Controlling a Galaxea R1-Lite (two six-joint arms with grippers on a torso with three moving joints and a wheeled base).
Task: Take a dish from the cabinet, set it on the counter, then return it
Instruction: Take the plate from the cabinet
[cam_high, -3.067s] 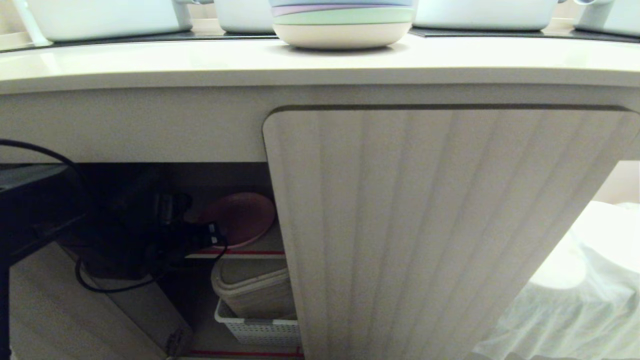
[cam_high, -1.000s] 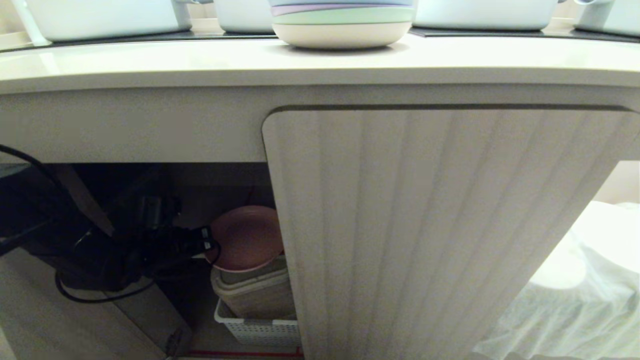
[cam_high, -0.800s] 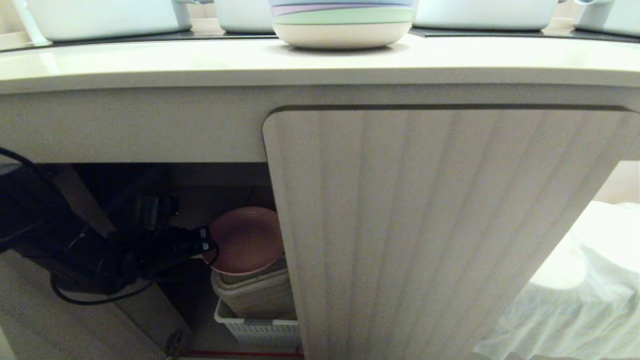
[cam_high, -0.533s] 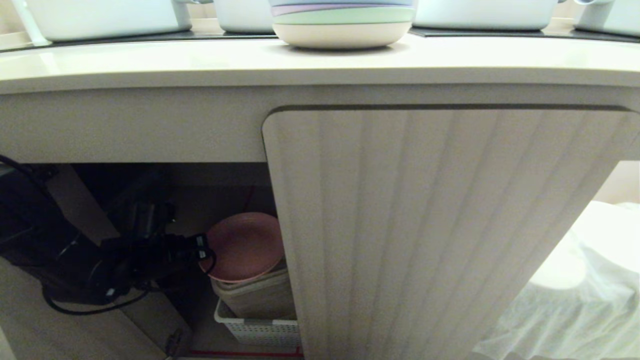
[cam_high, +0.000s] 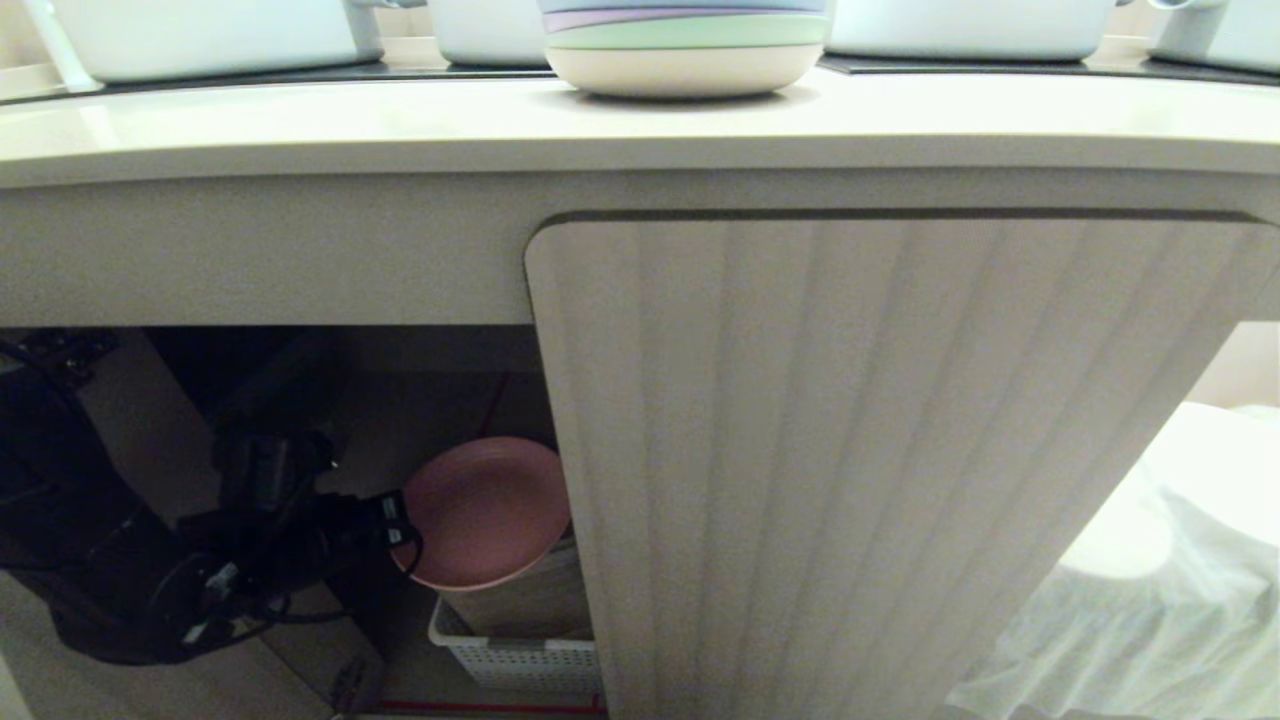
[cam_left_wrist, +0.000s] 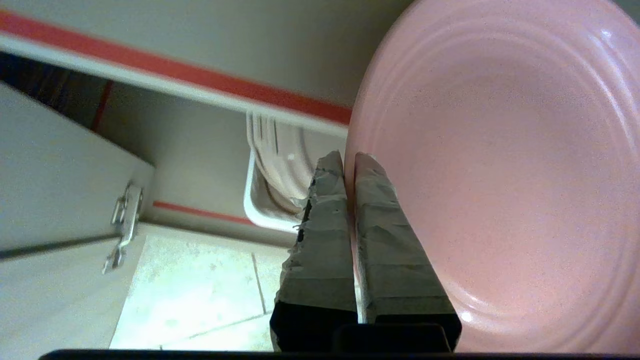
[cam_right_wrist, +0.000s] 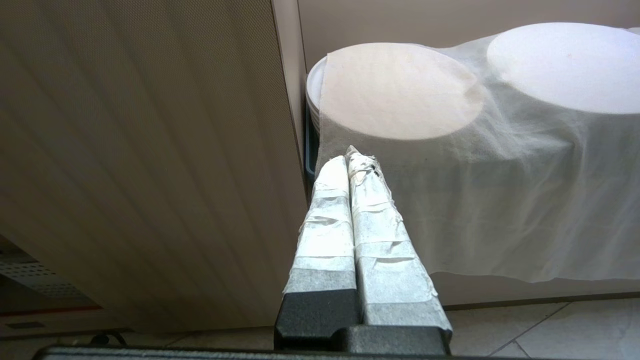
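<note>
Item one, left gripper (cam_high: 395, 520): I have it low in the open left bay of the cabinet (cam_high: 860, 460), its taped fingers (cam_left_wrist: 372, 200) pinched tight on the left rim of the dish (cam_high: 485, 512). The wrist view shows both pads pressed together with only the thin rim between them.

Item two, dish: pink, round, shallow. It hangs off the gripper to the right, clear of the shelf with the red front edge (cam_left_wrist: 210, 82), tilted with its hollow face turned toward me. Below it sit a beige bin (cam_high: 525, 600) and a white basket (cam_high: 510, 655). Its right edge lies just beside the closed fluted door, possibly behind it; I cannot tell if they touch.

Item three, counter (cam_high: 400, 125): above and far from the gripper, past an overhanging front edge. A stack of pastel plates (cam_high: 685, 45) occupies the middle, white pots either side.

Item four, right gripper (cam_right_wrist: 352, 162): parked, fingers together, empty, beside the door near cloth-covered stacks of round white dishes.

Note for the coming move: the plate extends rightward from the grip, toward the door. I judge it must come out toward me before rising, or it may catch the door or the overhang.
</note>
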